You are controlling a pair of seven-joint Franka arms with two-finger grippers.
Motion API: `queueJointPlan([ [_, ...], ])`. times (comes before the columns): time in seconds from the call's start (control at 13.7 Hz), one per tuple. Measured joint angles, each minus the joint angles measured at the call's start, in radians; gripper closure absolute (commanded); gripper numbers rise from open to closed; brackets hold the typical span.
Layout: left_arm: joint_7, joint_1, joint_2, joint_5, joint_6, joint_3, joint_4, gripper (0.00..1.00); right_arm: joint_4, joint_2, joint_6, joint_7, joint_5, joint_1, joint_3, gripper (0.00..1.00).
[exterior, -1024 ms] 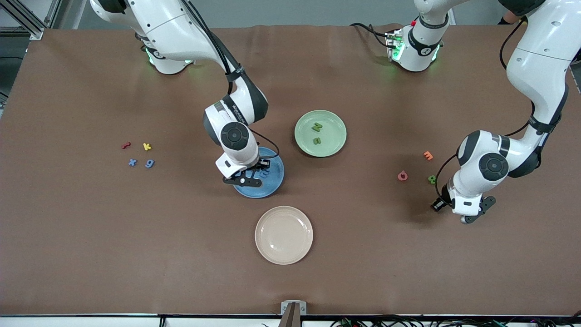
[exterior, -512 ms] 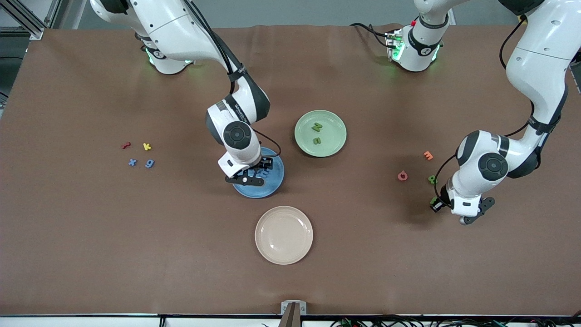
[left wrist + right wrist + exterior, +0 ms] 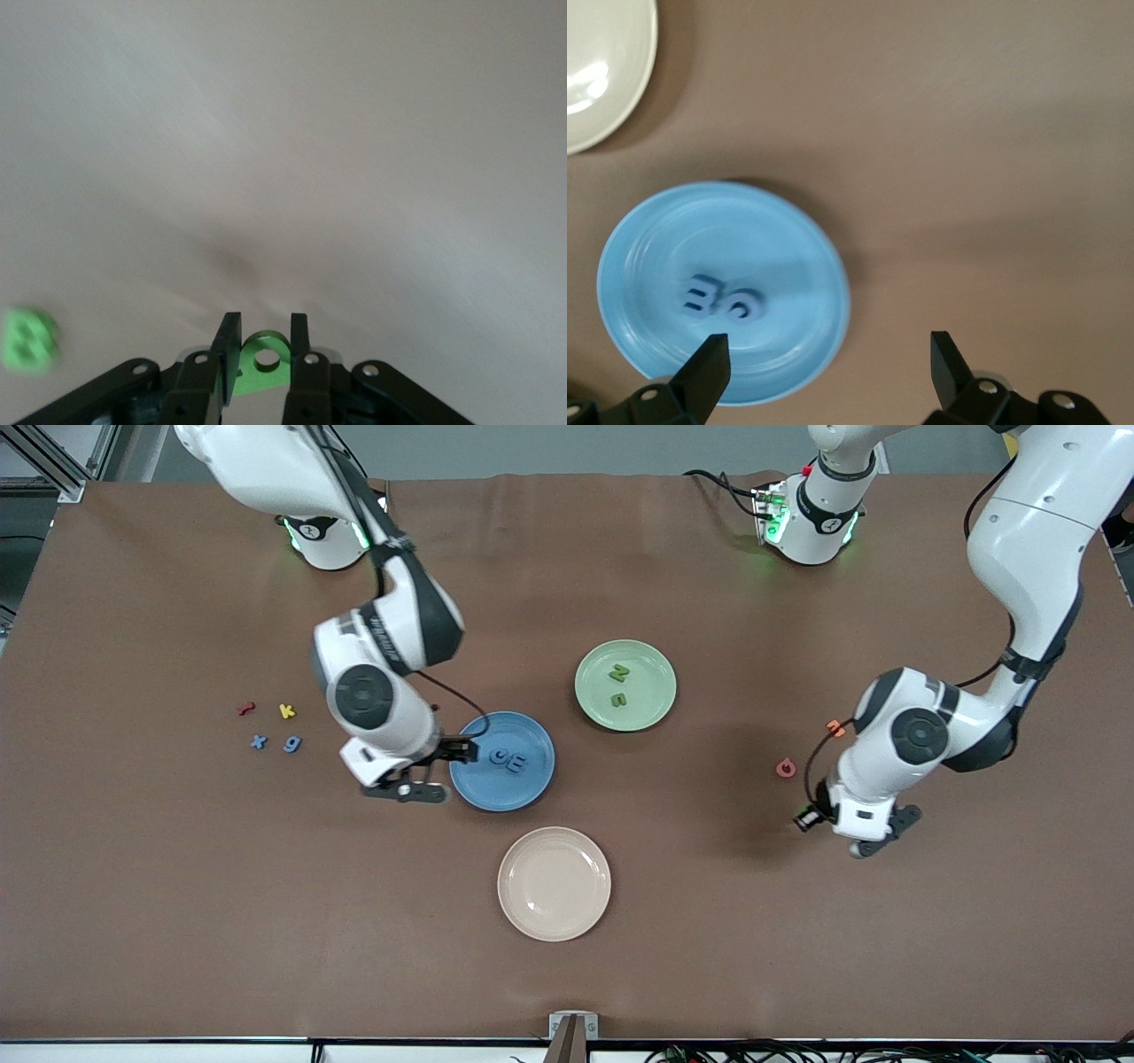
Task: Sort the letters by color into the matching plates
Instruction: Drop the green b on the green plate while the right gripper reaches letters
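Two arms over one brown tabletop, three plates in the middle of it: cream plate nearest the front camera and bare, blue plate next, green plate farthest. Left pincer up over bare tabletop toward the left arm's end, clamped tight on a green letter, rounded top with its hole poking out between the fingers. Key line for the carry: green plate well apart from that pincer, off toward the middle of the tabletop, nothing in between. Left arm clearly the nearer one for that drop. Right pincer just beside the blue plate's rim, on the side toward the right arm's end, spread wide and holding nothing. Two blue letters lying in the blue plate, touching or nearly so; two green letters in the green plate. Loose blue pair toward the right arm's end, beside a red one and a yellow one, probably the right arm's next job. Another green piece blurred on the tabletop near the left pincer. Orange letter and pink-red letter nearby, no plate for either.
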Motion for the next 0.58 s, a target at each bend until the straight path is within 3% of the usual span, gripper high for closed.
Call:
queueJointPlan([
  [0.29,-0.22,-0.033,-0.004,0.0,-0.08,-0.172,-0.03,1.0,-0.083,-0.084,-0.007,-0.235,-0.027,-0.165,-0.005,0.0],
  [0.58,-0.481,-0.158,-0.005,0.0,-0.109,-0.251,-0.087,1.0,-0.149,-0.09,0.019,-0.488,-0.028,-0.343,-0.008,0.0],
])
